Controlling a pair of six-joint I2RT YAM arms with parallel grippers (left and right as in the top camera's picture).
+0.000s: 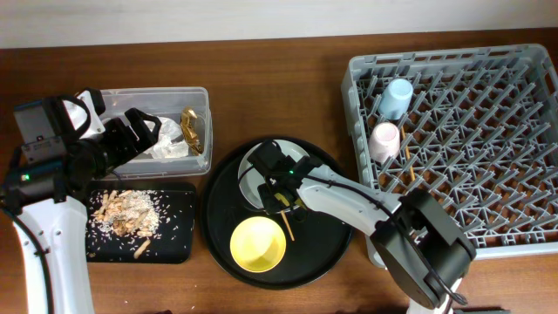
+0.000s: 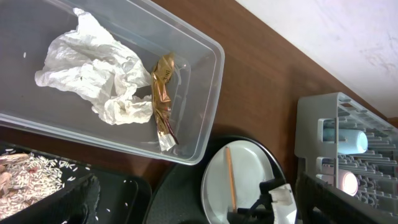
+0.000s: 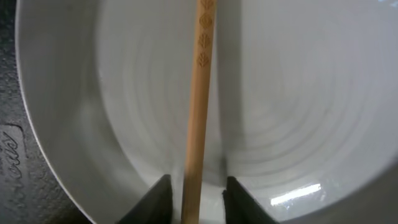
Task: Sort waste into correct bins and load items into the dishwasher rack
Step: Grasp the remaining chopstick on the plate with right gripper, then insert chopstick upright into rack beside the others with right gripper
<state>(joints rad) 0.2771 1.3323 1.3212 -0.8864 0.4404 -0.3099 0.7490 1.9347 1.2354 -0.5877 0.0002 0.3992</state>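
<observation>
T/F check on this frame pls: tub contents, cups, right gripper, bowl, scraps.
1. The tissue and wrapper are in the tub. True.
2. Both cups are in the tub. False: the blue cup and pink cup are in the rack.
3. The right gripper straddles a chopstick lying on the plate. True.
4. The bowl is in the rack. False: it sits on the round tray.
5. The scraps lie in the black tray. True.
</observation>
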